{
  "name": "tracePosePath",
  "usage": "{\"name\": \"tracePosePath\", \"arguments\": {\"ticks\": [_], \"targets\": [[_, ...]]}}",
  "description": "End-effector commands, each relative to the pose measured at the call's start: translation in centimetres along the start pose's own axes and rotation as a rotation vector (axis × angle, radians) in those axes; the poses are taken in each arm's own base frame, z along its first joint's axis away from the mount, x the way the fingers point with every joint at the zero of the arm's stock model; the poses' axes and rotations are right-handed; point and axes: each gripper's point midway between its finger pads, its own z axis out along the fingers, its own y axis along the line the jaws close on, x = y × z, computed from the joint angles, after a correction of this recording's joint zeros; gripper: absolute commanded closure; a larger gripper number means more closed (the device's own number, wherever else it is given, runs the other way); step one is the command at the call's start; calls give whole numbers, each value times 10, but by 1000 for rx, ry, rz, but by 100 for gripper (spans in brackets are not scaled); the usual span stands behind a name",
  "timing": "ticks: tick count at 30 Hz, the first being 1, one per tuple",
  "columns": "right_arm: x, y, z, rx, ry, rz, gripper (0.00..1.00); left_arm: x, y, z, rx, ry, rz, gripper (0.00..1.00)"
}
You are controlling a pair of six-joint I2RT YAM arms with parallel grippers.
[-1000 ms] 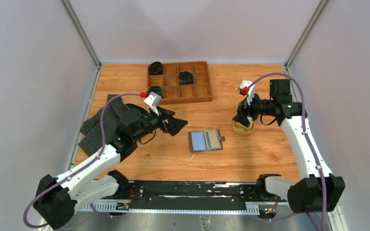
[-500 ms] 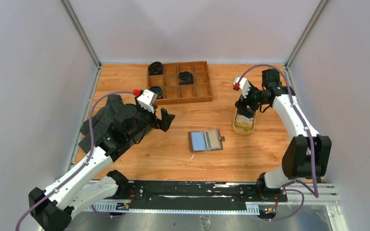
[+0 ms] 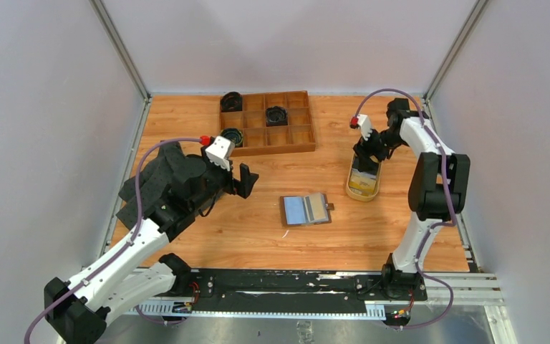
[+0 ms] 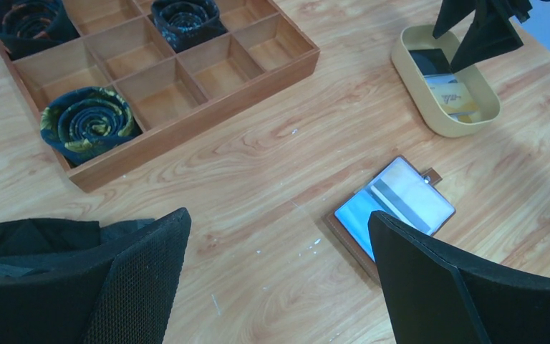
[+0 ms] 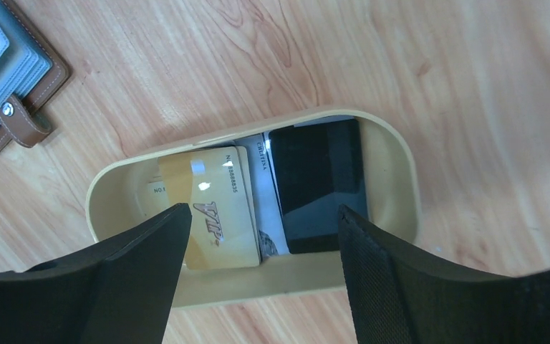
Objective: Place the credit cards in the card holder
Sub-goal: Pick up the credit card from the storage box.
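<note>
Right gripper (image 5: 261,218) now lower over gold card (image 5: 218,201)

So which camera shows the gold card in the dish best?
The right wrist view: it looks down into the tan dish, close enough to read VIP on the gold card. The left wrist view shows it small and distant; the top view, a yellow patch.

Wood-grain tabletop (image 3: 258,244) beneath jaws, faint white scuffs. Plain pale grey walls (image 3: 286,43) ahead and either side. Metal posts (image 3: 119,46) at far corners.
</note>
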Motion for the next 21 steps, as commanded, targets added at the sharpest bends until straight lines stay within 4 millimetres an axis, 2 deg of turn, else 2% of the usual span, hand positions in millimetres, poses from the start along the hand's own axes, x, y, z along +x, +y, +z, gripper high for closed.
{"name": "tracePosePath", "arguments": {"ticks": [1, 16, 21], "targets": [[12, 15, 6, -112, 53, 145, 23, -2, 5, 1, -21, 6, 16, 0], [25, 31, 20, -223, 89, 209, 28, -3, 6, -4, -27, -20, 11, 0], [31, 29, 23, -218, 121, 229, 30, -3, 6, -5, -27, -23, 10, 0]]}}
